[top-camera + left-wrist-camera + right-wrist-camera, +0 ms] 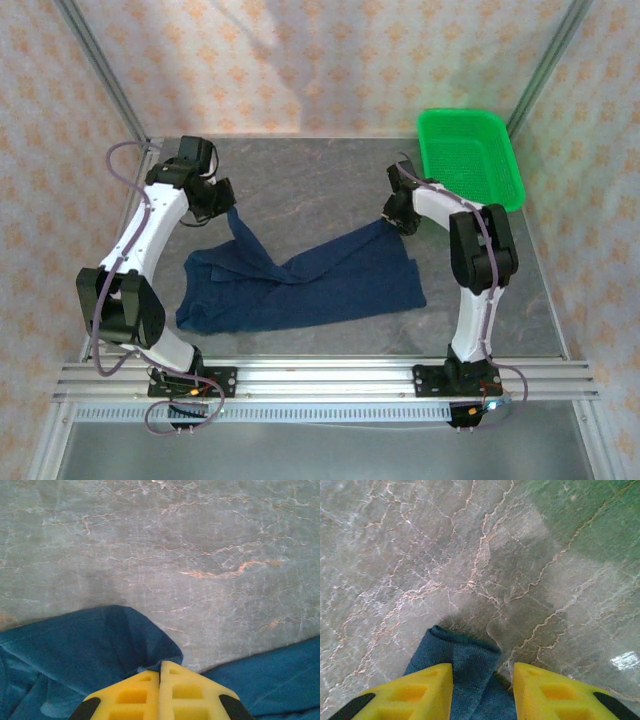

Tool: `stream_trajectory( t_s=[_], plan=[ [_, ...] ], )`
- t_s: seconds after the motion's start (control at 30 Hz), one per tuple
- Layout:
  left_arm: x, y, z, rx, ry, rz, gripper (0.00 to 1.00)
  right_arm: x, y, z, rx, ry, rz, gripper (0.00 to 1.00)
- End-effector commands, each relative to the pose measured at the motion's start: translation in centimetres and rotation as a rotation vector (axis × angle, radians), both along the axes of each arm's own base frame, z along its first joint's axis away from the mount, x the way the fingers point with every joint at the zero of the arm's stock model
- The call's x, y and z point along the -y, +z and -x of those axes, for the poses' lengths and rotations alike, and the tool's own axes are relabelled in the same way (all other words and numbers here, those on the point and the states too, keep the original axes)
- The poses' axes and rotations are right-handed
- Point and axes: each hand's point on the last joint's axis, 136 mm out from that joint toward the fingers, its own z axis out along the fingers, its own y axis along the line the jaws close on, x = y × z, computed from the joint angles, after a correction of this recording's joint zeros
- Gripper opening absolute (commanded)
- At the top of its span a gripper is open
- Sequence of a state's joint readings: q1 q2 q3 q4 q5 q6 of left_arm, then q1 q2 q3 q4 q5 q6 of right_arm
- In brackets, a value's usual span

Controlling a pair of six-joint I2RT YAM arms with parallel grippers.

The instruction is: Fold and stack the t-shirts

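Observation:
A dark navy t-shirt (pixel 300 285) lies crumpled across the middle of the grey table. One strip of it rises toward the back left, where my left gripper (pixel 225 205) is shut on it. In the left wrist view the yellow fingers (pixel 130 695) meet, with a fold of the t-shirt (pixel 75 650) pinched at the tips of my left gripper (pixel 160 664). My right gripper (pixel 393 215) sits at the shirt's far right corner. In the right wrist view that corner (pixel 465 655) lies between the parted jaws of my right gripper (pixel 482 666), with a gap beside the right finger (pixel 545 690).
A bright green mesh basket (pixel 470 155) stands at the back right corner of the table. Patterned walls with metal posts close in the back and sides. An aluminium rail (pixel 320 380) carrying both arm bases runs along the near edge.

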State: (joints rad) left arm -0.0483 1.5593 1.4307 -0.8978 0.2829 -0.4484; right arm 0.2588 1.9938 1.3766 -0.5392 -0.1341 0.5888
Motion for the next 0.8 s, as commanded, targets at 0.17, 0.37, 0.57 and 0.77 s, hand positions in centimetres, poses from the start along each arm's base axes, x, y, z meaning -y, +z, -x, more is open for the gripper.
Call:
stream_trajectory(
  t_s=[0.17, 0.37, 0.57, 0.77],
  plan=[
    [-2.0, 1.5, 1.1, 0.022, 0.062, -0.032, 0.00, 0.7, 1.1, -2.8, 0.079, -0.043, 0.059, 0.17],
    [-2.8, 2.4, 1.2, 0.042, 0.075, -0.044, 0.00, 0.6, 3.2, -4.5, 0.150, -0.051, 0.057, 0.00],
    [-3.5, 4.1, 0.7, 0.072, 0.073, -0.094, 0.00, 0.7, 6.2, -5.4, 0.230, -0.044, 0.062, 0.00],
    [-5.1, 6.6, 0.6, 0.118, 0.112, -0.178, 0.00, 0.3, 9.1, -6.2, 0.306, -0.034, 0.038, 0.00]
  ],
)
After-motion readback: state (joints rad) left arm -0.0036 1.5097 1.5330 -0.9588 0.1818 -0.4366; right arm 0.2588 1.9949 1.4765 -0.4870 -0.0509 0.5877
